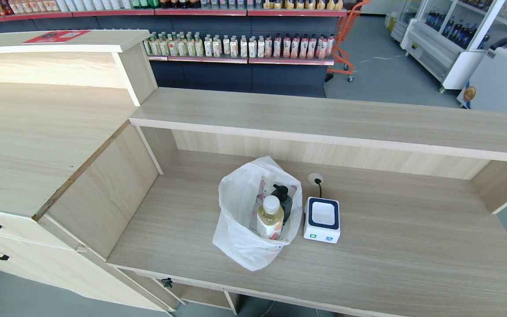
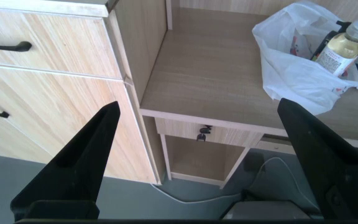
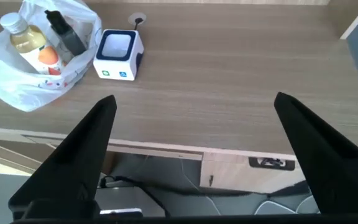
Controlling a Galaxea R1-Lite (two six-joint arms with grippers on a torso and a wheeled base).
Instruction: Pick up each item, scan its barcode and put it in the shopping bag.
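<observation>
The left gripper [image 2: 197, 109] and right gripper [image 3: 194, 99] both gape wide and empty, off the near edge of the surface [image 1: 412, 255]. The shopping bag [image 1: 236, 229] sits farther in, between them, with the bottle [image 1: 270, 220] and pump dispenser [image 1: 282, 196] upright inside.

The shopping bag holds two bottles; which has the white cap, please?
The yellow drink bottle in front; the dark bottle behind has a black pump.

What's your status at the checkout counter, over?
Left gripper and right gripper open, empty, off the counter edge. Drink bottle and black pump bottle in shopping bag, beside scanner. Path to bag unobstructed.
</observation>
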